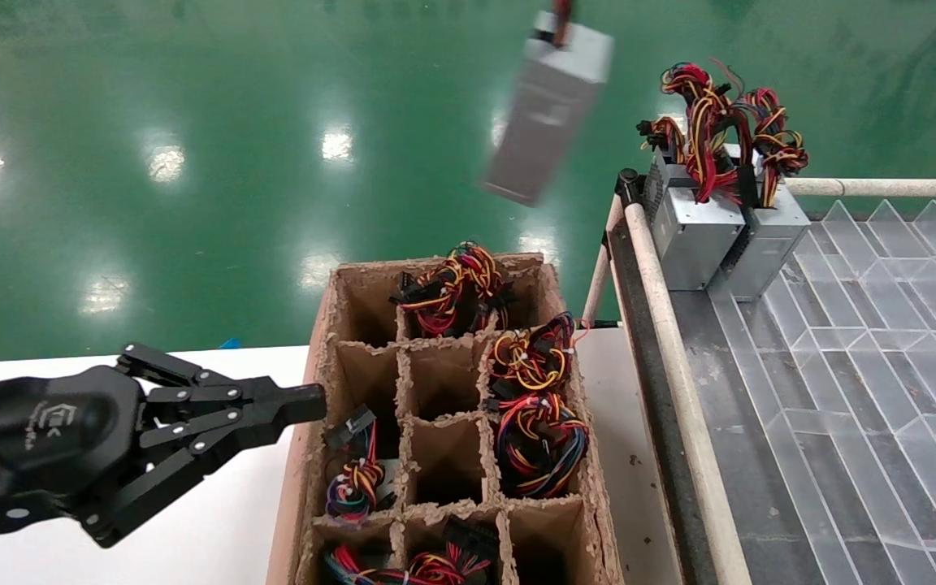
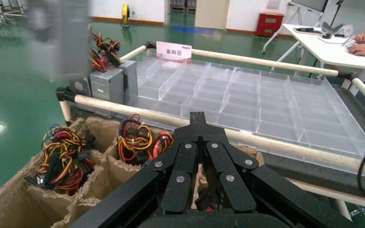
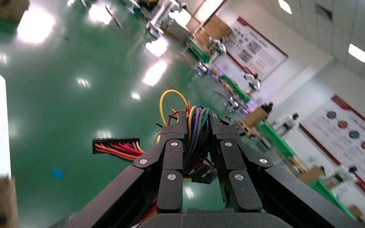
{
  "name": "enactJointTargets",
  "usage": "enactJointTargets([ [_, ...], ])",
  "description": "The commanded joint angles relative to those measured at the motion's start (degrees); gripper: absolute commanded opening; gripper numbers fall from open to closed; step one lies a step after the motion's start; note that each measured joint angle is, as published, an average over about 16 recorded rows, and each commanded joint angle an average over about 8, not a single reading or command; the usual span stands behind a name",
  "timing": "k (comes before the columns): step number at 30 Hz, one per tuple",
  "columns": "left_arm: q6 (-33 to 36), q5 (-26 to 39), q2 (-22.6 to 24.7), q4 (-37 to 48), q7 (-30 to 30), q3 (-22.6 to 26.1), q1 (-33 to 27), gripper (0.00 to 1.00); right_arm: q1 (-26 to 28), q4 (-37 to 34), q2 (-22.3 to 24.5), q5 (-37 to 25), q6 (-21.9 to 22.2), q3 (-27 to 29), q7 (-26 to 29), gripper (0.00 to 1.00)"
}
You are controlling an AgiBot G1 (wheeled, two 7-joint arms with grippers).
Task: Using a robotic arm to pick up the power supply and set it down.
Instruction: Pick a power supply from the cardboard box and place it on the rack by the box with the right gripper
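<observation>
The power supply (image 1: 548, 110) hangs in mid-air at twelve o'clock in the head view, above the green floor (image 1: 192, 162), beyond the cardboard divider box (image 1: 444, 422) and to the ten o'clock of the power supplies standing on the clear tray rack (image 1: 858, 341). It dangles from its wire bundle (image 3: 190, 137), which the right hand (image 3: 197, 121) is pinching between its fingertips. The left hand (image 1: 305, 404), pressed together, is parked at eight o'clock over the white bench (image 1: 216, 520). The metal case looks heavy and rigid with smooth, slippery sides, while the wires are soft and let it swing; I would judge a hold low on the bundle, near the case, steadier, and a slow set-down.
</observation>
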Motion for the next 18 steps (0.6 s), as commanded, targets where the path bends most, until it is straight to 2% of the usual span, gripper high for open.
enactJointTargets([
  [1, 0.00, 0.00, 0.00, 0.00, 0.00, 0.00, 0.00, 0.00, 1.52, -0.85, 1.98, -0.93, -1.69, -0.42, 0.60, 0.00],
  [9, 0.00, 0.00, 0.00, 0.00, 0.00, 0.00, 0.00, 0.00, 4.88, 0.14, 10.23, -5.84, -5.48, -3.07, 4.32, 0.00],
  [18, 0.00, 0.00, 0.00, 0.00, 0.00, 0.00, 0.00, 0.00, 0.91, 5.21, 16.83, -7.20, -4.46, -5.07, 8.31, 0.00],
])
